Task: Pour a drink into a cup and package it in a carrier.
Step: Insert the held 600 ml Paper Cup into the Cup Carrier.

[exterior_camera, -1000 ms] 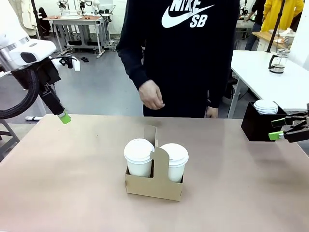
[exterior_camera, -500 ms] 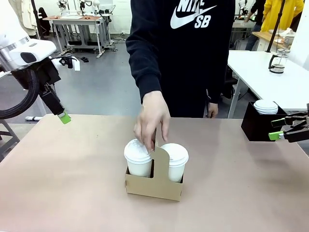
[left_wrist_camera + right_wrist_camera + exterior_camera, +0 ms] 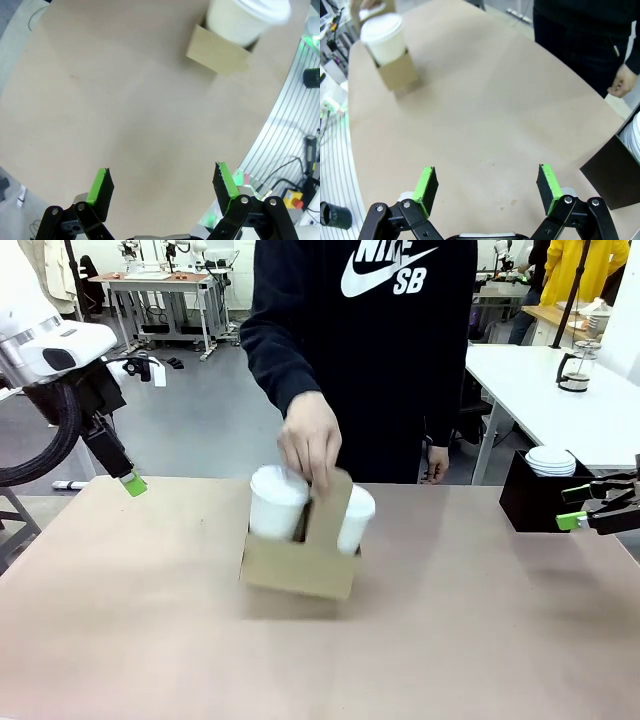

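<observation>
A person's hand (image 3: pixel 310 445) grips the upright handle of the brown cardboard carrier (image 3: pixel 300 565) and holds it lifted and tilted just above the table's middle. Two lidded white cups (image 3: pixel 277 502) sit in its wells. The carrier (image 3: pixel 218 50) appears at the top of the left wrist view and the carrier (image 3: pixel 396 70) at the top left of the right wrist view. My left gripper (image 3: pixel 162 187) hangs open and empty at the table's far left edge (image 3: pixel 132 483). My right gripper (image 3: pixel 487 187) is open and empty at the right edge (image 3: pixel 585 508). A glass press pot (image 3: pixel 574 368) stands on a side table.
A black open-topped box (image 3: pixel 535 495) holding a stack of white lids (image 3: pixel 551 460) stands at the table's right edge, close to my right gripper. The tan tabletop (image 3: pixel 150 620) lies bare around the carrier. The person stands at the far side.
The person's hand came down to the carrier's handle, gripped it and lifted the carrier with both cups up and slightly leftward. Neither arm moved.
</observation>
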### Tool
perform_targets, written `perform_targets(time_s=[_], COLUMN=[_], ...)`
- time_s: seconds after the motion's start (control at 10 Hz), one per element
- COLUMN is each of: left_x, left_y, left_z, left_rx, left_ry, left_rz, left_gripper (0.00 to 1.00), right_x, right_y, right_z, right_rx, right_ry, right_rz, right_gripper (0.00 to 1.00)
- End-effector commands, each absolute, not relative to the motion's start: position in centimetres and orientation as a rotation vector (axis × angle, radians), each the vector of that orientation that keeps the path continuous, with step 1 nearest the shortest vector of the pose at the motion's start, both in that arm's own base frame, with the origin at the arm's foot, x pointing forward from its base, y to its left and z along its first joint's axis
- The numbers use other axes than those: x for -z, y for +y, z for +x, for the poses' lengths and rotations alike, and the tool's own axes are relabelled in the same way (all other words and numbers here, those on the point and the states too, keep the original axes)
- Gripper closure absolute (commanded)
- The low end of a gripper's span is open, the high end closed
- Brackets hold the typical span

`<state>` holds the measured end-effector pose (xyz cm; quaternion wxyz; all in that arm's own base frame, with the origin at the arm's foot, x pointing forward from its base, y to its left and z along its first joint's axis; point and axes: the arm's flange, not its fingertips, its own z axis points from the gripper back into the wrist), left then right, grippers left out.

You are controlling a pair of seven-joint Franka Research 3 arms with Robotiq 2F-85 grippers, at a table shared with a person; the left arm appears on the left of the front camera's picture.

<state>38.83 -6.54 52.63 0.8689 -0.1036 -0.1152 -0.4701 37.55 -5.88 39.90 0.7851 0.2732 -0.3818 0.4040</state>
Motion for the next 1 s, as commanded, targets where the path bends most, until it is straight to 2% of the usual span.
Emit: perform_targets(time_s=[0.0, 0.9], left_x=[-52.71, -52.71], left_y=[-6.53, -6.53], left_z=[38.66, 38.66], left_rx=[0.973, 0.973], left_ry=[-0.241, -0.241], left_rz=[-0.222, -0.222], left_gripper=[0.0, 0.0], right_x=[-39.71, -39.71], right_y=[-5.94, -5.94], right_z=[37.67, 37.67], right_rx=[-0.873, -0.873], right_ry=[-0.84, -0.84], right_rz=[0.582, 0.582], right_gripper=[0.0, 0.0])
